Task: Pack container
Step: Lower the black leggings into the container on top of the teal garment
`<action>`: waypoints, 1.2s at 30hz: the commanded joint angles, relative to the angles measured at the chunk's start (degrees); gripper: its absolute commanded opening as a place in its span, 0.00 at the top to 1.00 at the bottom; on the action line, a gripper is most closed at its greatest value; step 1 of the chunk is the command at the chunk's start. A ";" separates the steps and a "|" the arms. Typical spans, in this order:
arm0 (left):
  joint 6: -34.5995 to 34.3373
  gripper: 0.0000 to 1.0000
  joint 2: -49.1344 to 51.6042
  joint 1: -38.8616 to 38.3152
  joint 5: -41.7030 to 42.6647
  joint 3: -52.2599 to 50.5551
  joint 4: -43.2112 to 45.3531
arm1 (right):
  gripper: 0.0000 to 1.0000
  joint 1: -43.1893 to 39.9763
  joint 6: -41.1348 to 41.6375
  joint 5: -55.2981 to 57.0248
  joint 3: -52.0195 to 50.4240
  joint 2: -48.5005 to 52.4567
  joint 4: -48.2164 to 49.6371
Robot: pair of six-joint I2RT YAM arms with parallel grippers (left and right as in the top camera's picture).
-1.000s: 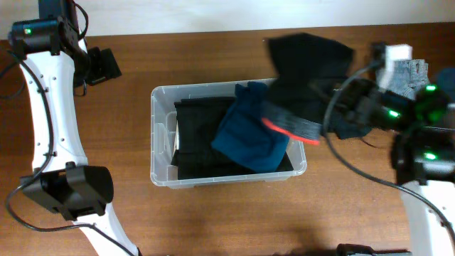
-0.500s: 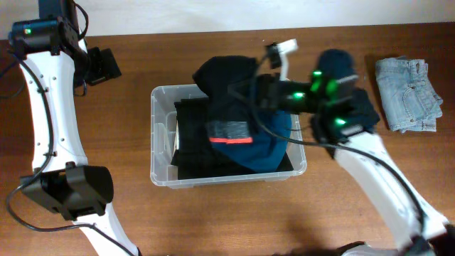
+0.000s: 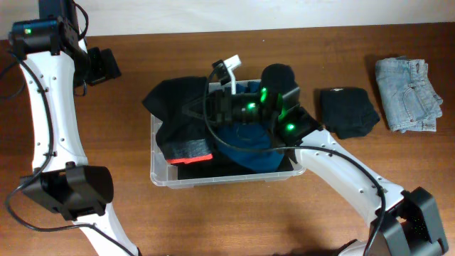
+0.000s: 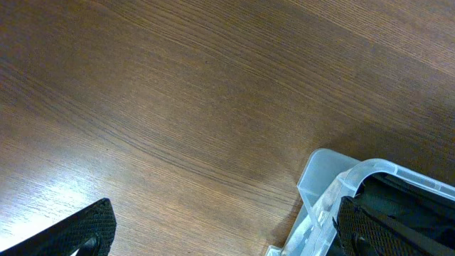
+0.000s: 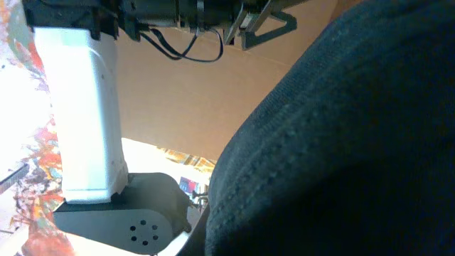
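Overhead, the bench [image 3: 234, 213] carries the container [image 3: 160, 178] at its middle, part packed with dark clothes and a blue cloth [image 3: 245, 146]. The right gripper [image 3: 205, 108] has its jaws clenched on a black garment [image 3: 174, 124] draped over the tub; the left gripper [image 3: 105, 65] has its jaws released and empty. A black bundle [image 3: 347, 110] and jeans [image 3: 407, 92] wait outside.

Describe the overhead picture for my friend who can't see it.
The right pincer holds a black garment with a red stripe over the clear container, where a blue cloth lies. A folded black cloth and jeans wait on the wooden table.
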 commanded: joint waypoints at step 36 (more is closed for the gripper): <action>-0.57 0.01 -0.48 0.26 0.57 -0.17 -0.04 | 0.73 4.94 -4.22 16.96 1.20 8.55 -9.75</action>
